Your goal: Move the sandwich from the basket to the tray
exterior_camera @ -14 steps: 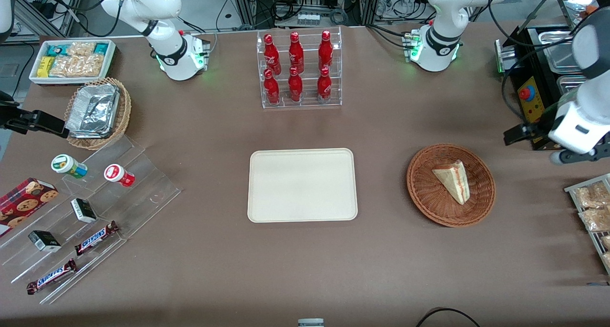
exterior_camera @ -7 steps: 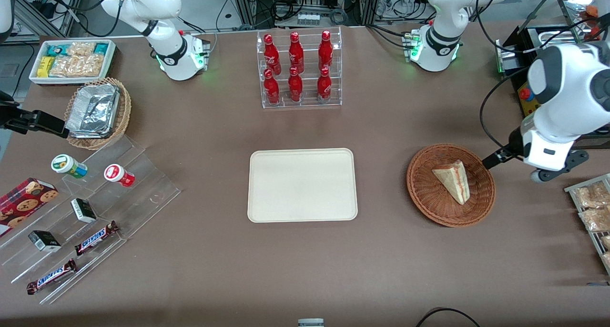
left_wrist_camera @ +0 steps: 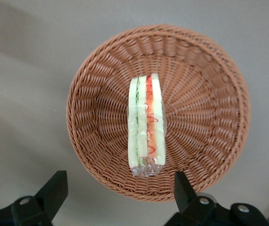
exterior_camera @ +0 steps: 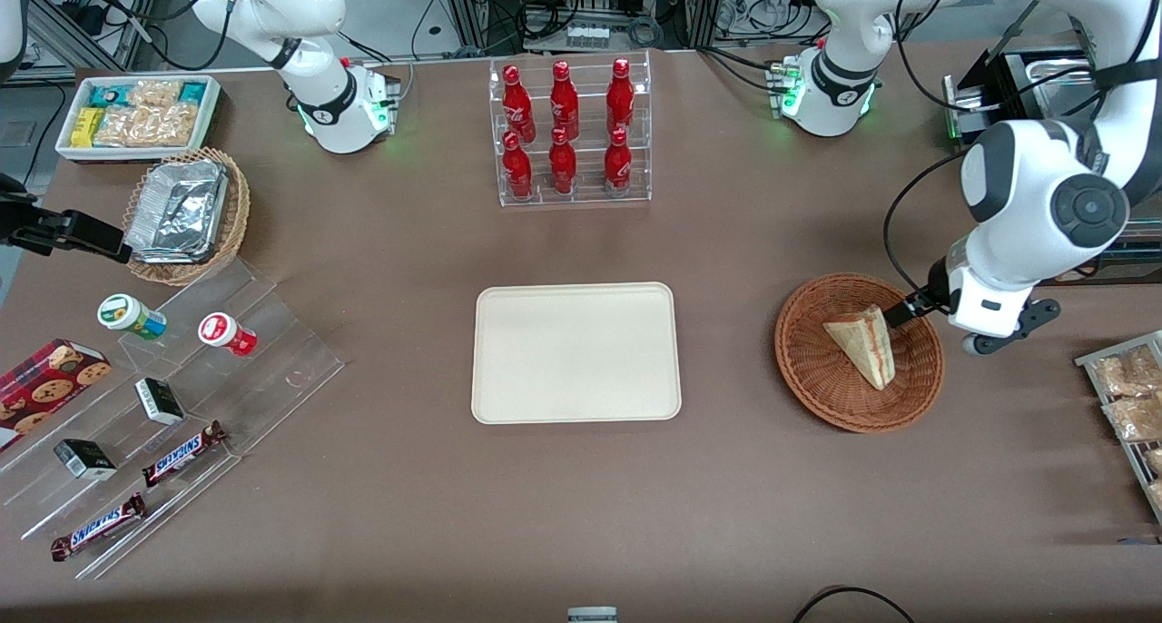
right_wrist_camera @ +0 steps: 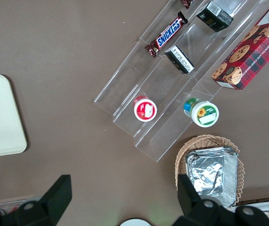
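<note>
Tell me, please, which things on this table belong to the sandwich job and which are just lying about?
Belonging to the job:
sandwich, lying in the basket
tray, nothing on it
gripper, open, above the basket

Just lying about:
rack of red bottles
foil containers
Snickers bars
cookie box

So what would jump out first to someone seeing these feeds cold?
Probably the sandwich, standing on edge in the reddish-brown basket with its striped filling facing up, and the gripper open above it. Next, the bare cream tray mid-table, with the rack of red bottles farther from the front camera.
</note>
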Tool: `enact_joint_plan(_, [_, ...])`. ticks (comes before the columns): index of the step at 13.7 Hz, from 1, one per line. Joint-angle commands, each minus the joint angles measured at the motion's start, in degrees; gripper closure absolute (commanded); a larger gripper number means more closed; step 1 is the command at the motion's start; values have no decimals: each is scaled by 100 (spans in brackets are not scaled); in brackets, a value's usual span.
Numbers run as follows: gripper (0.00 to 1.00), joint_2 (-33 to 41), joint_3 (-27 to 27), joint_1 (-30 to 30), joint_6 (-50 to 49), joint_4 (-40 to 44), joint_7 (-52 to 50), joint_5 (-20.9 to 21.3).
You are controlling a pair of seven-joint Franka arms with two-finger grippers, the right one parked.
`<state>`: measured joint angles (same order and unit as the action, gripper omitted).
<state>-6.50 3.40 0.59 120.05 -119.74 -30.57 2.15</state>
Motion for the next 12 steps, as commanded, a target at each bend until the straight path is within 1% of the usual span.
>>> enact_joint_plan(1, [0, -158, 29, 11, 150, -93, -116, 75])
enact_joint_plan(10, [0, -554, 47, 11, 616, -225, -142, -4])
enact_joint_plan(12, [0, -624, 126, 11, 747, -225, -247, -12])
